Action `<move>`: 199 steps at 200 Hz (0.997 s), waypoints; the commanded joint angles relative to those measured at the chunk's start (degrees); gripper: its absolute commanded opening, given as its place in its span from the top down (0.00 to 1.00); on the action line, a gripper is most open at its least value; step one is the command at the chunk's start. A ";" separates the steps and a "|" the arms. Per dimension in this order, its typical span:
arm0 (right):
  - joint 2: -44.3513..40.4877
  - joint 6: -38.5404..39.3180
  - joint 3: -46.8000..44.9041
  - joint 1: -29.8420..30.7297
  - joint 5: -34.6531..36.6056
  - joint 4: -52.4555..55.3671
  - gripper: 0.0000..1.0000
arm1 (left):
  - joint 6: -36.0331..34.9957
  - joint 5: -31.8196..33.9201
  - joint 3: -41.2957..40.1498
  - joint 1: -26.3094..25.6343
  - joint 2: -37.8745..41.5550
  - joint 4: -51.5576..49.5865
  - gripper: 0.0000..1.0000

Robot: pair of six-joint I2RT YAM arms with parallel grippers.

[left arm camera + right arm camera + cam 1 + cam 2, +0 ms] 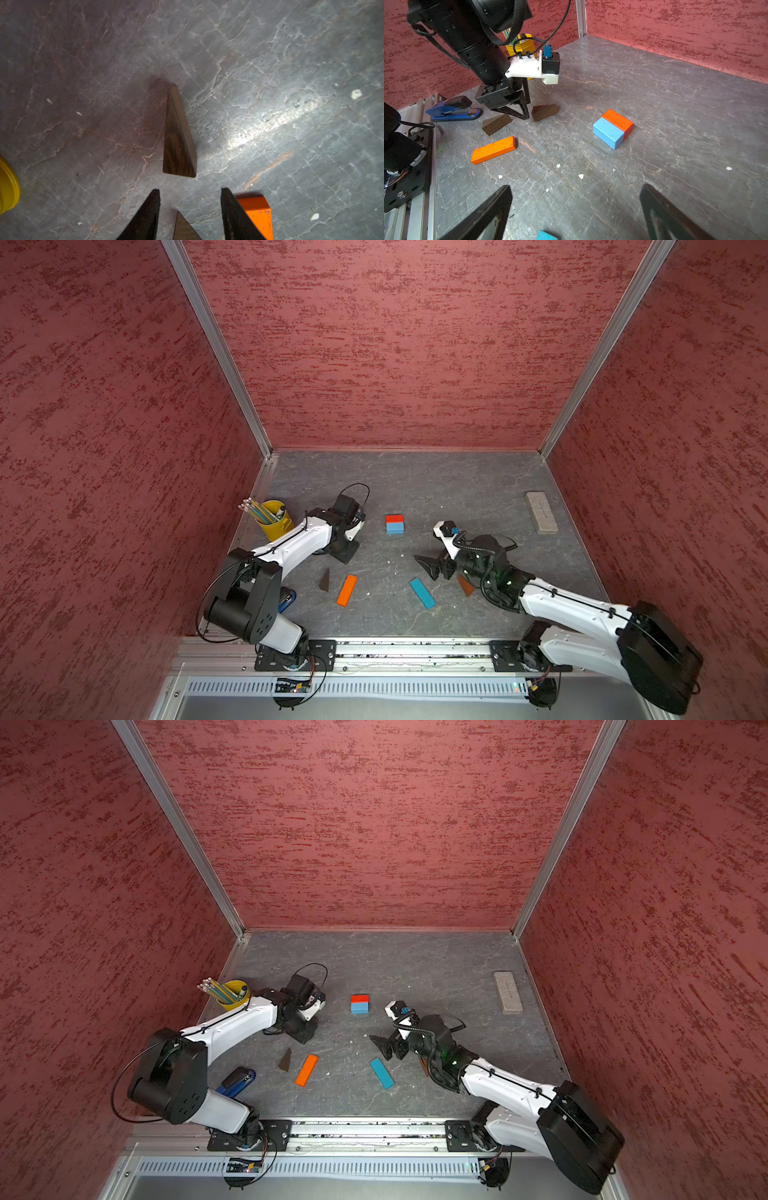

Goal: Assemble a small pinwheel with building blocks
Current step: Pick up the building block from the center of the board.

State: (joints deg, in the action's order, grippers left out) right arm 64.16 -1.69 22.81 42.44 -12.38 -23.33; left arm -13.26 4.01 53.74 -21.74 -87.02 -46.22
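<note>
While left gripper (190, 189) hangs over table (291, 62) with fingers (145, 212) parted, we see dark brown wedge (178, 135) lying just ahead of fingertips, untouched. Tip of second wedge (184, 227) shows between fingers, gaps either side, not clamped. Just beside one finger: orange bar (257, 212). Both wedges: dark wood grain, triangular. Long axis of dark brown wedge runs straight away from gripper, thin end pointing away. We note right gripper (577, 187) spread wide, empty; red-and-blue cube (612, 127) ahead, well apart.
</note>
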 commanded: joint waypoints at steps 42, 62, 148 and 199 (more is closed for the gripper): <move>-0.44 -0.59 -0.75 0.44 -0.35 -1.98 0.01 | 3.68 -0.01 1.37 1.89 -1.43 2.41 0.53; -0.27 -0.62 -0.92 0.46 -0.42 -2.16 0.01 | 4.20 -0.67 1.55 2.05 -2.09 2.88 0.54; -0.53 -0.60 -1.43 0.41 -0.35 -2.16 0.01 | 5.94 -1.78 2.16 2.05 -4.75 4.36 0.59; -0.44 -0.68 -1.41 0.45 -0.36 -2.29 0.01 | 6.31 -1.35 2.34 2.16 -6.26 4.20 0.64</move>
State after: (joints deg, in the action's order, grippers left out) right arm 64.16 -2.09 22.00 42.44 -12.38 -23.83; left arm -7.66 2.87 54.98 -20.14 -92.42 -42.57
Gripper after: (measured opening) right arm 0.987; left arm 0.372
